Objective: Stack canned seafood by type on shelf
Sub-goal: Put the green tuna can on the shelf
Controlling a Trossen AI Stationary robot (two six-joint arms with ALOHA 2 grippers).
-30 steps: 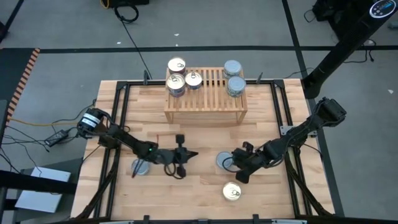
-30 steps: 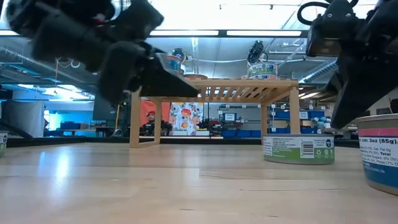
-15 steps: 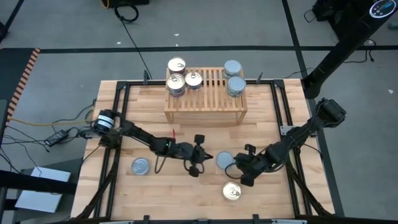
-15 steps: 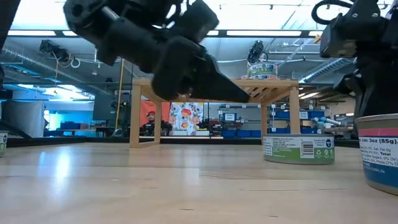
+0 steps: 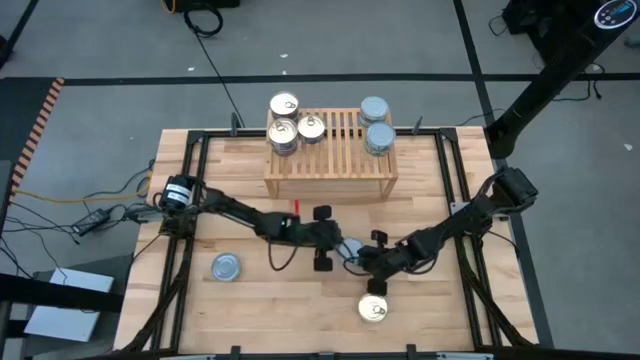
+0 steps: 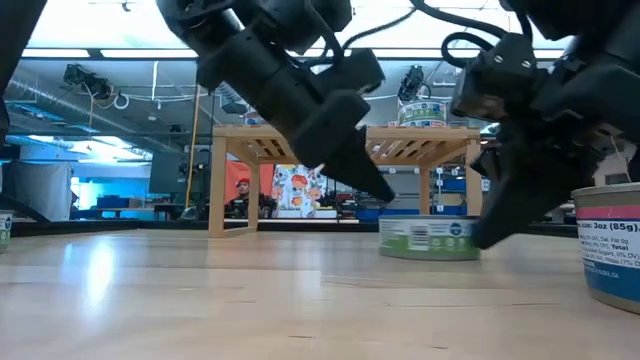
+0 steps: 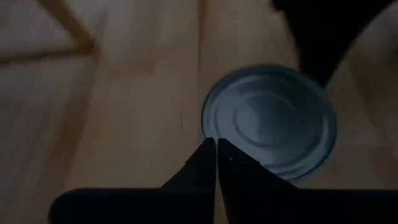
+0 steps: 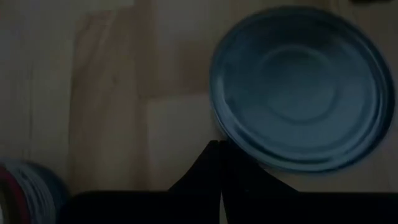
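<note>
The counter [image 5: 300,310] carries the shelf [image 5: 330,165] at its far edge, well beyond both end effectors, with gold-topped tins [image 5: 284,105] stacked at one end and silver-topped tins [image 5: 378,136] at the other. Both arms converge on one silver tin [image 6: 428,238] lying mid-counter. The left end effector [image 5: 343,247] sits at that tin's edge, its fingers [image 7: 214,163] pressed together, tips meeting just over the rim. The right end effector [image 5: 362,262] comes at the same tin from the opposite side, also pressed together, its tip at the rim in the right wrist view. Neither holds anything.

To do this pick well, one arm should probably back off so the two do not collide, and the other must spread its fingers before lowering astride the tin. A closed tip would likely only nudge it along the wood. Once gripped, it belongs with the silver group. A gold tin [image 5: 373,309] lies just on the near side of the right end effector; a second silver tin [image 5: 226,267] lies well to the left of the left one
</note>
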